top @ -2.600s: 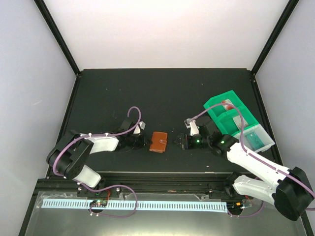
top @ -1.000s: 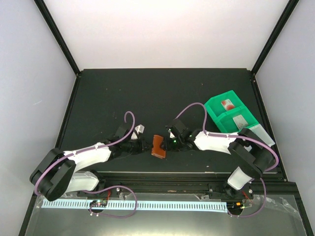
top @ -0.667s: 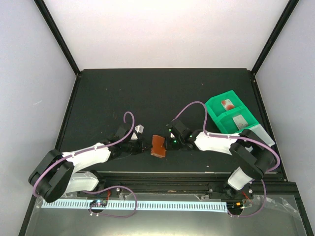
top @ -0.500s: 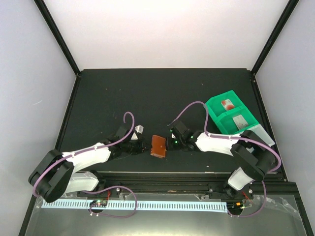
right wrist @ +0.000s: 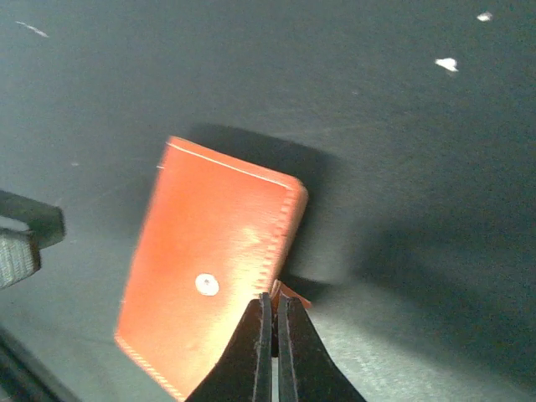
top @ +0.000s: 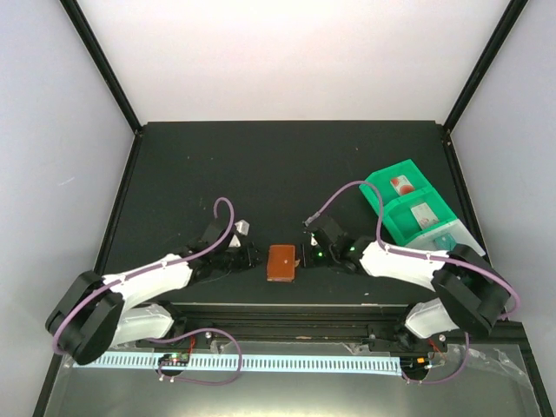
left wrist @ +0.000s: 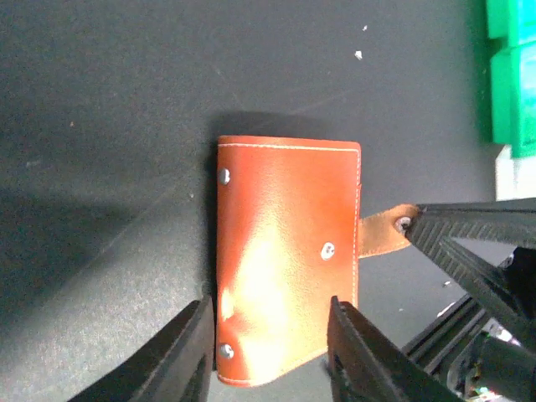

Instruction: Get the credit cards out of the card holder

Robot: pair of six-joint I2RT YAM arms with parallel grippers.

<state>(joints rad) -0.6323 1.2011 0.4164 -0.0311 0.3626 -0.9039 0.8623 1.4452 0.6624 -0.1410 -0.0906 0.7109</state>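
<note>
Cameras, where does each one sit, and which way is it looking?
Top camera: above and behind the arms, looking down on the black table; both arms show.
Left wrist camera: on the left arm, looking down past its open left claw at the flat brown leather card holder.
Right wrist camera: on the right arm, looking down past its right claw, shut on the holder's snap tab.
Shared: all three see the holder; each wrist view catches the other claw.

- black worktop (top: 287,165), matt, dotted with a few white flecks (right wrist: 446,64)
- green compartmented tray (top: 387,217) at the right side, lying at an angle
- white wall panels (top: 287,52) with black corner posts (top: 100,61) at the far side
</note>
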